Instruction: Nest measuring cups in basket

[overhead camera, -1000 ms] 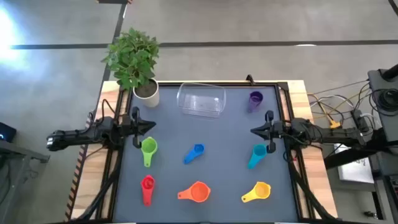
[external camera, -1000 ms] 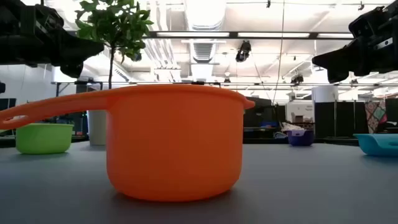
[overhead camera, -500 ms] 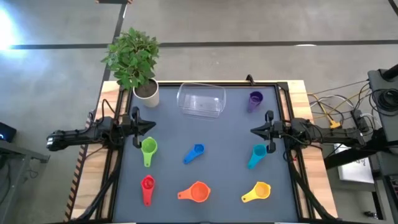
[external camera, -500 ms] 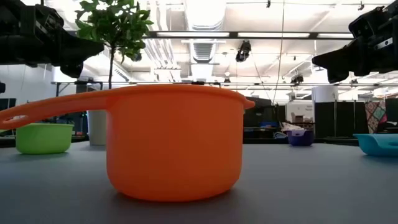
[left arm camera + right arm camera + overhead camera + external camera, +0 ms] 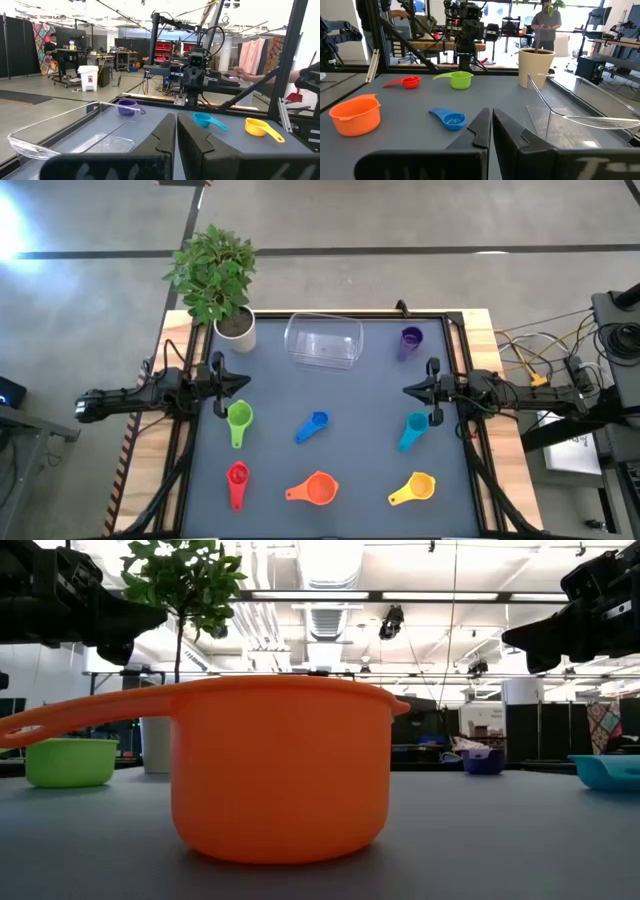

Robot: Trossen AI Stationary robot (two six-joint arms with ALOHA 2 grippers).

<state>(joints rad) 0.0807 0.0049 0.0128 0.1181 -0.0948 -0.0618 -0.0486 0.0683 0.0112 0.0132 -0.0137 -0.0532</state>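
Note:
Seven measuring cups rest on their bases on the grey mat: purple (image 5: 410, 340) near the far right, green (image 5: 238, 420), blue (image 5: 315, 425), teal (image 5: 413, 428), red (image 5: 237, 480), orange (image 5: 316, 490) and yellow (image 5: 415, 487). The clear basket (image 5: 323, 340) stands at the far middle and holds nothing. My left gripper (image 5: 245, 383) hangs shut above the mat's left side, just beyond the green cup. My right gripper (image 5: 407, 390) hangs shut above the right side, beyond the teal cup. In both wrist views the fingers (image 5: 176, 130) (image 5: 491, 125) are closed together.
A potted plant in a white pot (image 5: 236, 326) stands at the far left corner beside the basket. Black frame rails run along the mat's left and right edges. Open mat lies between the cups in the middle. People show in the room beyond the table.

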